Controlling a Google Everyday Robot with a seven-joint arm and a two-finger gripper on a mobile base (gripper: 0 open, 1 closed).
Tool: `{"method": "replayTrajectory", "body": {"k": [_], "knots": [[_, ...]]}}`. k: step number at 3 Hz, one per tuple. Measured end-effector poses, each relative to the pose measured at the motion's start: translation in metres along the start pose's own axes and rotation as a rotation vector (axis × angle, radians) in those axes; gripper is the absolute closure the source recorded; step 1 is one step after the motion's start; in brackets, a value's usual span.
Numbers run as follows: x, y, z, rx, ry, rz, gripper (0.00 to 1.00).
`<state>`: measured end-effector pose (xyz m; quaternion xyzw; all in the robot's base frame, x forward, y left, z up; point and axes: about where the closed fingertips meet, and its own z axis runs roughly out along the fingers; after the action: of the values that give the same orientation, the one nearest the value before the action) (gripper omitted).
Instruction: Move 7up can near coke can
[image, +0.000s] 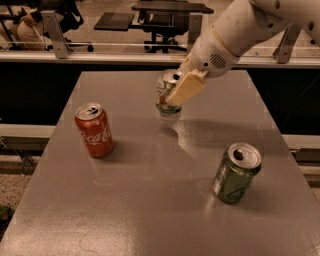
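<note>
Camera view: cream jaws clamp the cylindrical 7up can (167, 111).

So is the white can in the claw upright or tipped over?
Upright. The 7up can shows its silver top upward and base toward the table, with the claw clamped on its upper side.

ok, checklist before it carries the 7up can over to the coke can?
1. Claw shut on 7up can: ok.
2. 7up can near upright in the grip: ok.
3. 7up can lifted off the table: cannot tell.
4. Coke can upright, at the table's left: ok.
5. Table between the two cans bare: ok.
6. Green can front right, off the path: ok.
</note>
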<state>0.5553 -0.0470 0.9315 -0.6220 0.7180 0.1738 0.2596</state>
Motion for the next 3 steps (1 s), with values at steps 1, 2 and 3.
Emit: {"method": "replayTrajectory", "body": {"k": [1,2,3], "knots": [[-0.022,0.021,0.021,-0.028,0.024,-0.074,1.0],[-0.033,0.04,0.047,-0.067,0.067,-0.127,0.99],[-0.038,0.046,0.057,-0.092,0.079,-0.144,0.77]]}}
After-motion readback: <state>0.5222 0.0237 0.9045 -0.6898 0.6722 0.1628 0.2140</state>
